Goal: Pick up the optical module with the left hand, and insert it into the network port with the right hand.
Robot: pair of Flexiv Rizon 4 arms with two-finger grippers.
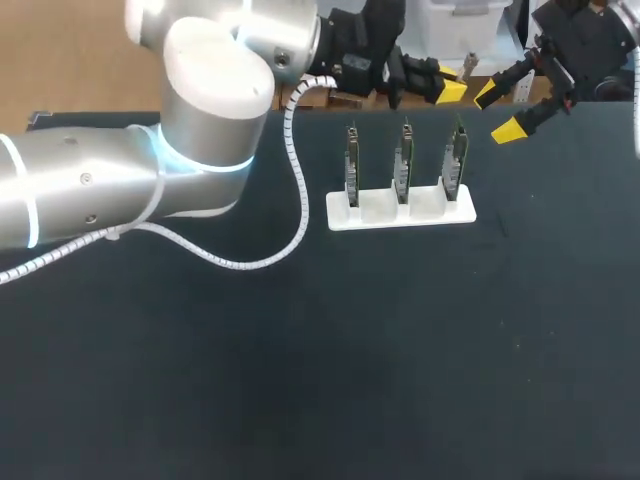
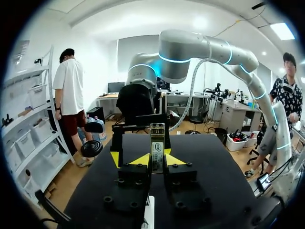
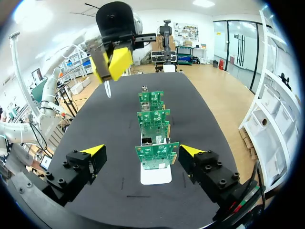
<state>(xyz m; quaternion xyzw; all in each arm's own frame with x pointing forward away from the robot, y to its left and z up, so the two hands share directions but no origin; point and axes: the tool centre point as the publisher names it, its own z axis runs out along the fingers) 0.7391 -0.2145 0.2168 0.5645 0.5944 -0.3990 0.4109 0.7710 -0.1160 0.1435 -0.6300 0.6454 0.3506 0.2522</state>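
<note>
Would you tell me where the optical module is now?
The optical module is clamped in the left gripper, at the head view's top middle, behind the white rack.

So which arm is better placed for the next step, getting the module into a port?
Right, probably. The right gripper is open and empty, facing the row of boards, while the left gripper is shut on the optical module, close by for a handover.

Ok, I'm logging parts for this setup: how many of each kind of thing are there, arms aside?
Circuit boards: 3
White holder: 1
Module, held in the left gripper: 1
Total: 5
</note>
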